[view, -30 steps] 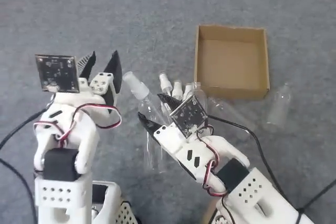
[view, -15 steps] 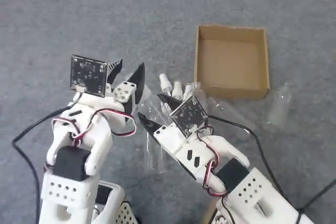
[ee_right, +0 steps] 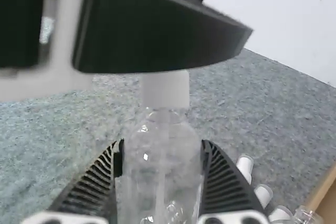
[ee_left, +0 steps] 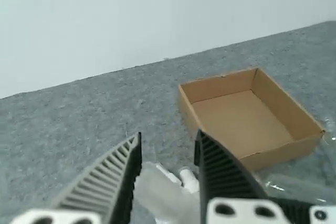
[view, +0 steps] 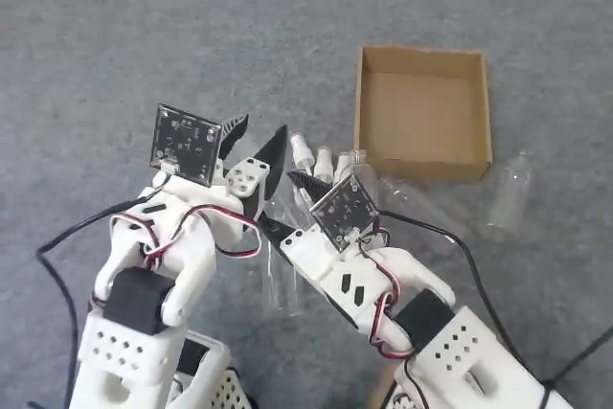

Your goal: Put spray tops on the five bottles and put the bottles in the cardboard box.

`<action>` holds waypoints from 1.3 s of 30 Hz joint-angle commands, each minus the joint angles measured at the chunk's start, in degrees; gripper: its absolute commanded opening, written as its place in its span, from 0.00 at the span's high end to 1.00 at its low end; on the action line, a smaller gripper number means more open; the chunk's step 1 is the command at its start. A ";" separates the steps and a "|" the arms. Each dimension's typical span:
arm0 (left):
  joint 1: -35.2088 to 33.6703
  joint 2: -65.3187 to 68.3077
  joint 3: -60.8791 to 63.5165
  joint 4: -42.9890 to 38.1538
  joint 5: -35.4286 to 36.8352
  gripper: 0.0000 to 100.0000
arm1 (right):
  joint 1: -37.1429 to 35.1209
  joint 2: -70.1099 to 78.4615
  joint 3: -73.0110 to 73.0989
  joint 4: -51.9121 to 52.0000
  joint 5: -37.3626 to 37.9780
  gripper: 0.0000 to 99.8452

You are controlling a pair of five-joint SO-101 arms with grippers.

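A clear bottle [view: 278,277] with a white spray top [ee_right: 166,88] lies tilted in my right gripper [view: 278,200], which is shut on the bottle's body [ee_right: 160,174]. My left gripper [view: 261,131] hangs open just above that spray top [ee_left: 157,188], one finger on each side, not touching it. The cardboard box [view: 421,112] stands empty at the back right [ee_left: 247,114]. Three loose white spray tops [view: 323,161] lie in front of the box's left corner. Other clear bottles lie near the box's front wall [view: 410,203] and to its right [view: 508,193].
Grey carpet covers the table. The right arm's cable [view: 479,294] runs over the carpet near the front right. A pale wall rises behind the far edge.
The left arm has swung right, from well left of the bottle to directly over its spray top, gripper still open. The right arm and its bottle have stayed put.
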 commanded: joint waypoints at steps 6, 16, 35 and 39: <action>-8.09 -1.41 -13.41 9.58 -2.11 0.85 | 0.84 -1.63 -0.97 0.04 -0.70 0.99; -7.91 -1.67 1.19 4.48 -1.76 0.85 | 7.52 -1.36 -5.27 0.04 -0.62 0.99; 0.18 -27.87 22.29 3.16 -1.76 0.77 | 12.26 29.67 -41.58 6.81 -1.05 0.99; 1.93 -27.96 23.25 2.99 -1.67 0.74 | 10.95 34.42 -47.82 12.70 -0.79 0.99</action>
